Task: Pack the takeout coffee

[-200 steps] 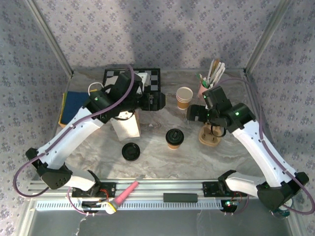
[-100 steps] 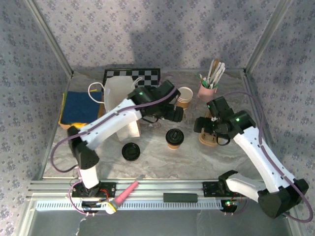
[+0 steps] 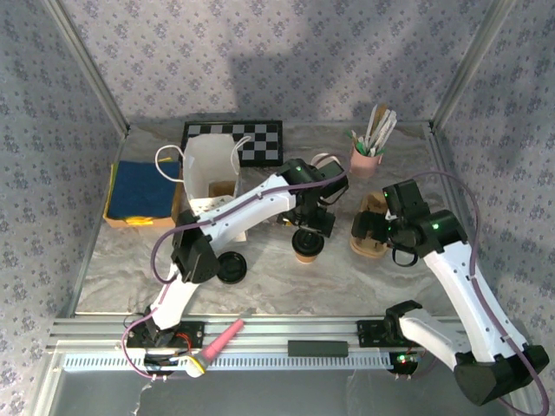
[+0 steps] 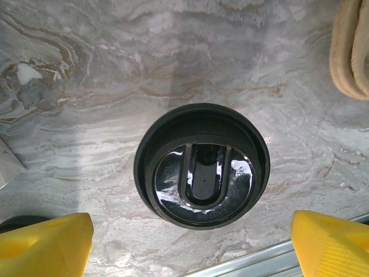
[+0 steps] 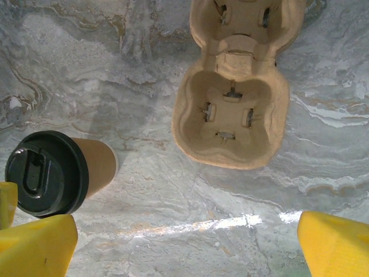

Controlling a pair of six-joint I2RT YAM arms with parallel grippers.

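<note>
Left pincer point(image 4: 189, 239): we see its yellow fingers point(image 4: 46, 239) spread wide, hovering right above the takeout coffee point(image 4: 202, 179), touching nothing.
Right pincer point(image 5: 187, 245): open as well (nothing between its fingers), above the pulp cup carrier point(image 5: 230, 115).
Takeout coffee: upright on the worktop point(image 3: 286, 290), black-lidded, between the loose black lid point(image 3: 231, 267) and the carrier, apart from both.
Paper bag point(image 3: 212, 173): we find it standing open behind the loose lid.
</note>
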